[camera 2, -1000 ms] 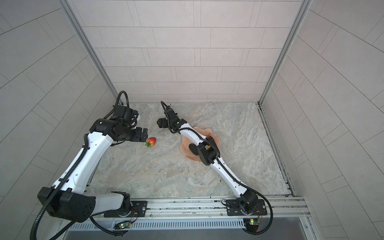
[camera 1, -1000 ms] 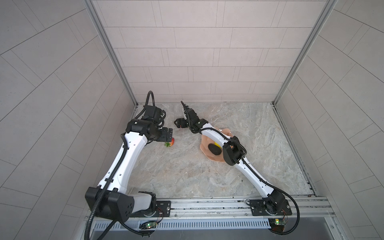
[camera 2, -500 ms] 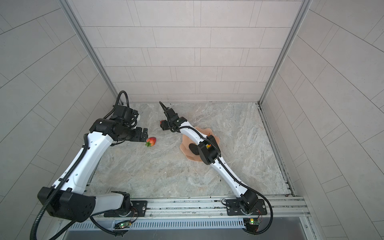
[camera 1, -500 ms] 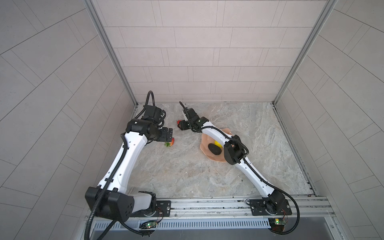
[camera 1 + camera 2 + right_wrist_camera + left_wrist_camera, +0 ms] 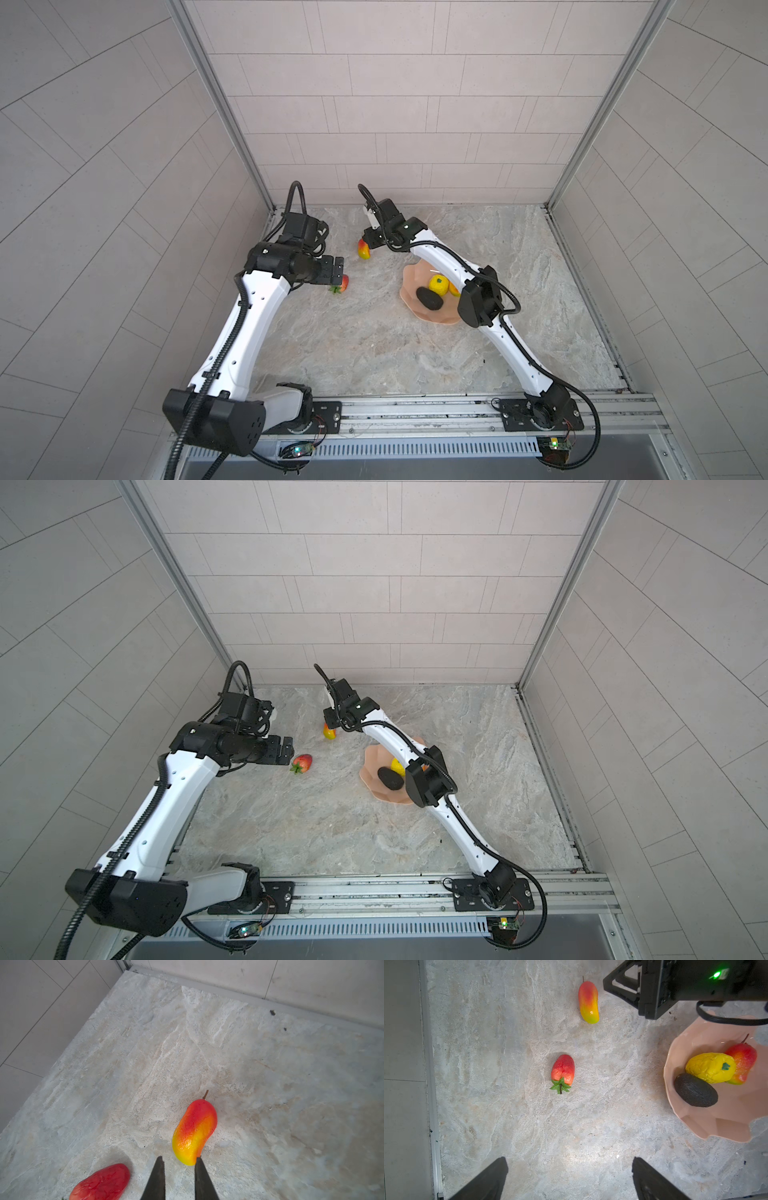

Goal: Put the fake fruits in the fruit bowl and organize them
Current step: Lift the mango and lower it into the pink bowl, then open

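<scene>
Right wrist view has the right end effector [image 5: 179, 1157] partly open and holding nothing, the loose mango [image 5: 195, 1132] lying on the desk [image 5: 270, 1084] just past its tips, so the pick for the fruit bowl [image 5: 726, 1122] behind it looks to need a wider opening and a farther reach.

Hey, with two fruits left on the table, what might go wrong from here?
The right gripper has its jaws only partly open by the loose mango, with one tip at its yellow end, not around it. Lifting now would likely come up empty, and pushing forward might roll it away.
The strawberry lies close by, ahead of the open left gripper. If both arms go in together, they might bump each other.
</scene>
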Robot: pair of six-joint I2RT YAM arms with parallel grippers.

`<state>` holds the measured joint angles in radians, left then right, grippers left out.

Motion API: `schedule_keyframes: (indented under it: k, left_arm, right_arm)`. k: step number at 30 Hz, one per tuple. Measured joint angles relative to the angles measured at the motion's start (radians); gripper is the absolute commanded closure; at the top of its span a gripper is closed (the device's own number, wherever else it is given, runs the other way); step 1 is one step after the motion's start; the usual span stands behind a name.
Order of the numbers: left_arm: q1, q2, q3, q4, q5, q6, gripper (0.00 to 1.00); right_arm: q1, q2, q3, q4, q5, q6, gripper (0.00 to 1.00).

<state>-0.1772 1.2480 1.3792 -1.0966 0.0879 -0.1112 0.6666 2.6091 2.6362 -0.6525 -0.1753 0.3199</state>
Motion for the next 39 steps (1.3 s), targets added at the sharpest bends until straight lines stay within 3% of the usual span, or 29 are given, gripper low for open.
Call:
schedule_keyframes:
  k: [6, 14, 24, 32, 39]
  left_arm:
    - [0.0, -0.003, -0.003, 0.0, 0.006, 0.0, 0.0]
    - [0.0, -0.005, -0.004, 0.0, 0.005, 0.0, 0.0]
    - [0.0, -0.005, -0.007, 0.008, 0.005, 0.0, 0.0]
    - [0.0, -0.005, -0.007, 0.007, 0.005, 0.0, 0.0]
    - [0.0, -0.005, -0.007, 0.007, 0.005, 0.0, 0.0]
  right_arm:
    - [0.001, -0.006, 0.0, 0.0, 0.018, 0.023, 0.61]
    - [0.031, 0.054, 0.0, 0.131, 0.122, 0.125, 0.5]
    - [0.06, 0.175, 0.0, 0.182, 0.201, 0.233, 0.51]
    - [0.06, 0.228, 0.034, 0.217, 0.248, 0.293, 0.57]
    - [0.06, 0.23, 0.036, 0.222, 0.262, 0.322, 0.8]
